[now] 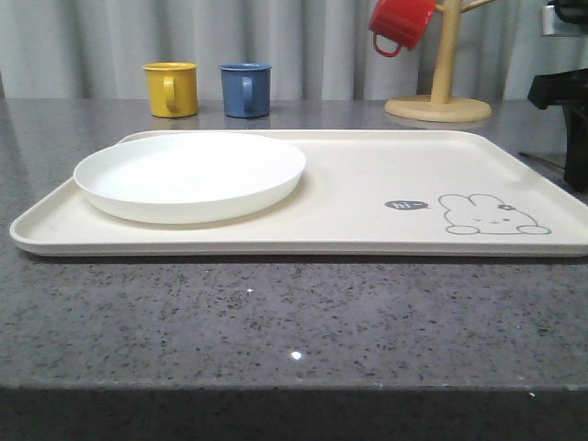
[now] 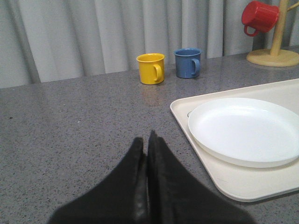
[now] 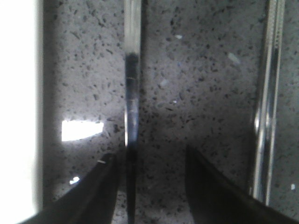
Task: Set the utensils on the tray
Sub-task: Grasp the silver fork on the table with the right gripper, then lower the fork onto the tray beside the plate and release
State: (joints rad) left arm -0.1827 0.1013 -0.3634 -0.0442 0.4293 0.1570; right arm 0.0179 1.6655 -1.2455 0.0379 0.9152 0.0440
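The cream tray (image 1: pixel 367 220) with the grey rabbit drawing lies across the grey counter. In the right wrist view a thin shiny silver utensil (image 3: pixel 132 93) lies on the counter. It runs between the fingers of my open right gripper (image 3: pixel 149 156), close to one finger and not clamped. A second silver utensil (image 3: pixel 266 116) lies parallel to it, outside the fingers. I cannot tell which utensil each one is. A bright white strip, the tray's edge (image 3: pixel 18 93), runs along the other side. My left gripper (image 2: pixel 145 140) is shut and empty over bare counter beside the tray (image 2: pixel 233 182).
A round white plate (image 1: pixel 190 175) takes up the tray's left half. Yellow (image 1: pixel 172 89) and blue (image 1: pixel 246 89) mugs stand behind the tray. A red mug (image 1: pixel 401 23) hangs on a wooden mug tree (image 1: pixel 444 87). Part of a black arm (image 1: pixel 562 101) shows at the right edge.
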